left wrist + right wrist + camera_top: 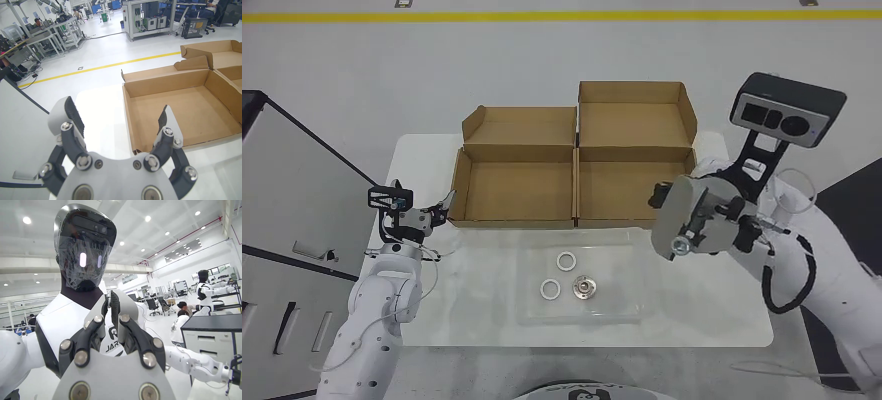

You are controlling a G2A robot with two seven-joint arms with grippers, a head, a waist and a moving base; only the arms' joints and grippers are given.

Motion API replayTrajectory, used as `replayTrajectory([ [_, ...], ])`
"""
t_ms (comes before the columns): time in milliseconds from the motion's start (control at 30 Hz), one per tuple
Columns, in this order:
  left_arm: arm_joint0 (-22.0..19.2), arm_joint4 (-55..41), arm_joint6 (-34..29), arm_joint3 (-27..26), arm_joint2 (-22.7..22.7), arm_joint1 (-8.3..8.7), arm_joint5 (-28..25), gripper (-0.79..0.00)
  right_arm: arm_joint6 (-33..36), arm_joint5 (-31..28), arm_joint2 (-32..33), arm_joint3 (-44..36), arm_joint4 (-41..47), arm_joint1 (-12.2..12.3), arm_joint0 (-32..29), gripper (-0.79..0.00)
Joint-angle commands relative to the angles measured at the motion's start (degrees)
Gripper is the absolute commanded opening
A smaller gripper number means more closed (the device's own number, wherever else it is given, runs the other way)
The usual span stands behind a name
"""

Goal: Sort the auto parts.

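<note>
Two white rings (567, 261) (551, 290) and a round metal flanged part (585, 289) lie on a clear plastic sheet (622, 300) in the middle of the white table (482, 300). My right gripper (683, 240) (111, 300) is raised above the table's right side and tilted upward, shut on a small threaded metal bolt (108, 301) (680, 244). Over the table's left part, my left gripper (445, 205) (117, 106) stands open and holds nothing, just outside the near left corner of the left cardboard box (189, 113).
Two open cardboard boxes (512, 190) (632, 188) stand side by side at the table's back, lids folded away, both bare inside. A grey cabinet (282, 230) stands left of the table.
</note>
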Motion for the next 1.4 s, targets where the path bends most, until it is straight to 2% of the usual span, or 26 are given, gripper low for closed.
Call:
replayTrajectory([
  [0, 0.0, 0.0, 0.0, 0.0, 0.0, 0.0, 0.0, 0.0, 0.0, 0.0, -0.01, 0.0, 0.01, 0.02, 0.0, -0.785],
  [267, 0.0, 0.0, 0.0, 0.0, 0.0, 0.0, 0.0, 0.0, 0.0, 0.0, -0.01, 0.0, 0.01, 0.02, 0.0, -0.785],
  [400, 0.0, 0.0, 0.0, 0.0, 0.0, 0.0, 0.0, 0.0, -2.08, 0.0, 1.43, -1.62, 0.18, -0.33, -1.64, -0.785],
  [600, 0.0, 0.0, 0.0, 0.0, 0.0, 0.0, 0.0, 0.0, -0.13, 0.0, 3.63, -3.2, 3.12, -1.55, -3.25, -0.785],
  [767, 0.0, 0.0, 0.0, 0.0, 0.0, 0.0, 0.0, 0.0, -0.04, 0.0, 3.83, -3.85, 1.83, -2.65, -2.92, -0.785],
  [1167, 0.0, 0.0, 0.0, 0.0, 0.0, 0.0, 0.0, 0.0, -0.04, 0.0, 3.83, -3.85, 1.83, -2.65, -2.92, -0.785],
  [1367, 0.0, 0.0, 0.0, 0.0, 0.0, 0.0, 0.0, 0.0, -2.05, 6.46, 6.96, -4.37, -5.62, -2.75, -4.76, -0.785],
])
